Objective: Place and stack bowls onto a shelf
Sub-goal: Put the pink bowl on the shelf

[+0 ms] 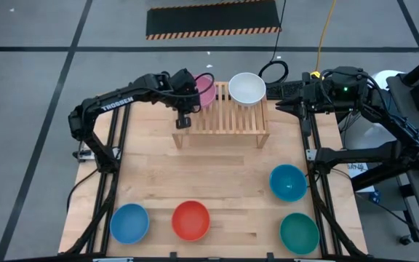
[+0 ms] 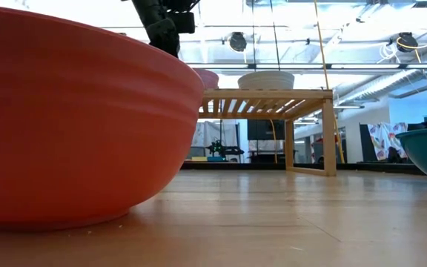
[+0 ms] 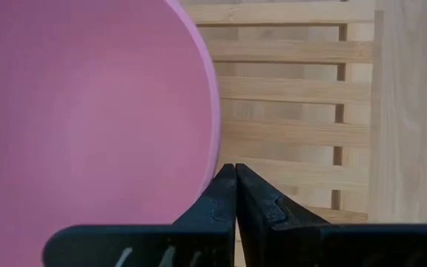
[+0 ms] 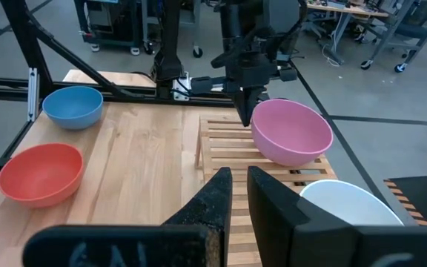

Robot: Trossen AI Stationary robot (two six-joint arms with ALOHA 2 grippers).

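Over rack (image 1: 220,116), far-left corner: left gripper (image 1: 193,98) shut and empty beside pink bowl's rim, bowl flat on slats. Step just done, as I judge: placing pink beside white bowl (image 1: 247,88), already on rack. Next move calls for moving left arm away. Right gripper (image 4: 240,185) waits at rack's right edge, fingers narrowly apart, empty. Right wrist view shows pink bowl on rack, left gripper beside its rim; high view shows teal (image 1: 288,182), green (image 1: 299,232), red (image 1: 191,220), blue (image 1: 129,223) waiting on table (low view mostly blocked by red).
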